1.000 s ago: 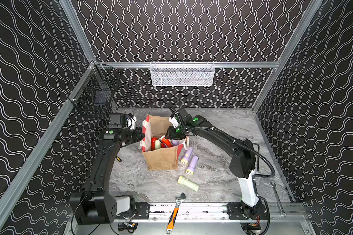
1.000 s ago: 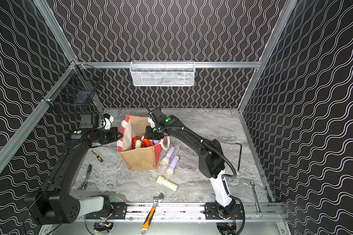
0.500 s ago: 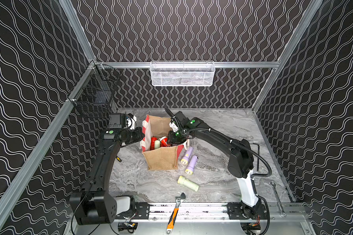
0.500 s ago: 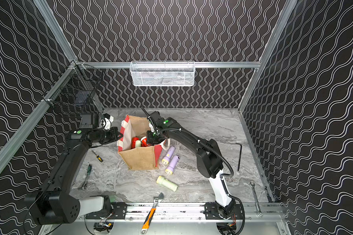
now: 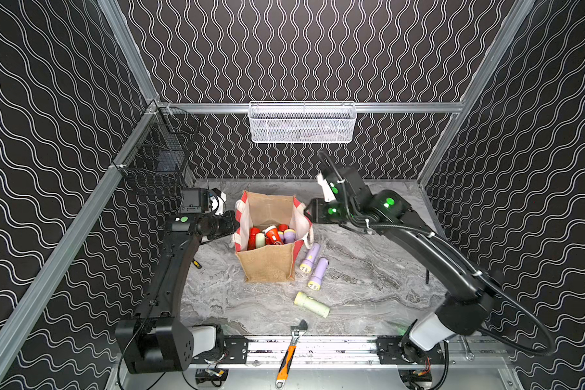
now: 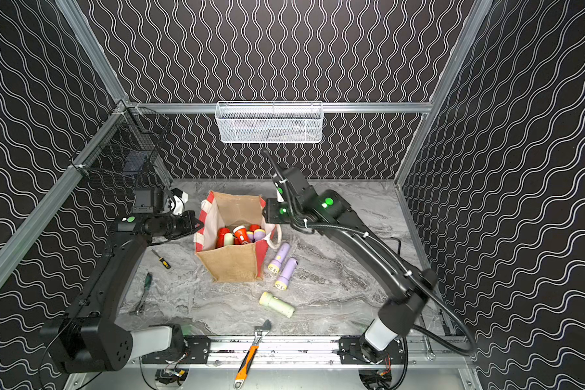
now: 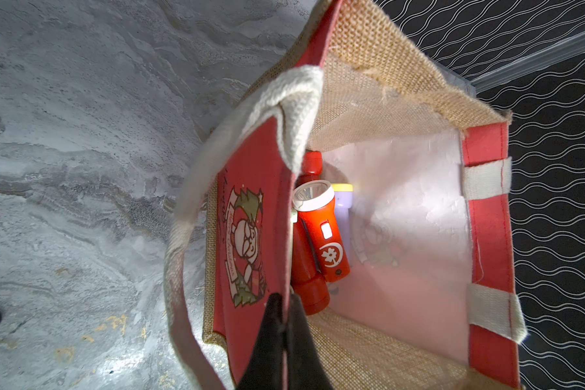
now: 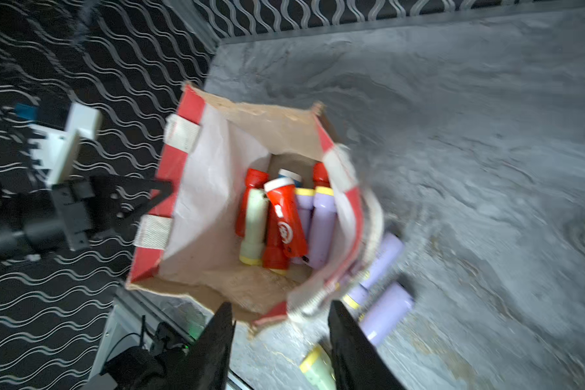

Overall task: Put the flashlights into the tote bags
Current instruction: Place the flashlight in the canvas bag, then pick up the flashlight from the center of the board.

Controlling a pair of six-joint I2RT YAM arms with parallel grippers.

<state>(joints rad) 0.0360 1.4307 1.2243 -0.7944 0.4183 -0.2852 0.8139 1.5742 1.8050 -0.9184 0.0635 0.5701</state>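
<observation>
The tan burlap tote bag (image 5: 267,266) (image 6: 232,261) with red-and-white panels stands upright and open mid-table. Several flashlights (image 5: 272,234) (image 8: 284,219), red, lilac and pale green, lie inside; a red one with a white head (image 7: 321,233) is on top. Two lilac flashlights (image 5: 309,258) (image 5: 319,273) and a pale green one (image 5: 311,304) lie on the table beside the bag. My left gripper (image 5: 235,223) (image 7: 286,299) is shut on the bag's left wall. My right gripper (image 5: 308,211) (image 8: 281,305) hangs open and empty above the bag's right rim.
An orange-handled wrench (image 5: 289,354) lies on the front rail. A white mesh basket (image 5: 302,123) hangs on the back wall and a black wire basket (image 5: 156,162) on the left wall. A screwdriver (image 6: 161,260) and a small tool (image 6: 144,293) lie left of the bag.
My right gripper has drawn back up and to the right from over the bag's mouth, and its jaws have spread wider. The left gripper still holds the bag wall.
</observation>
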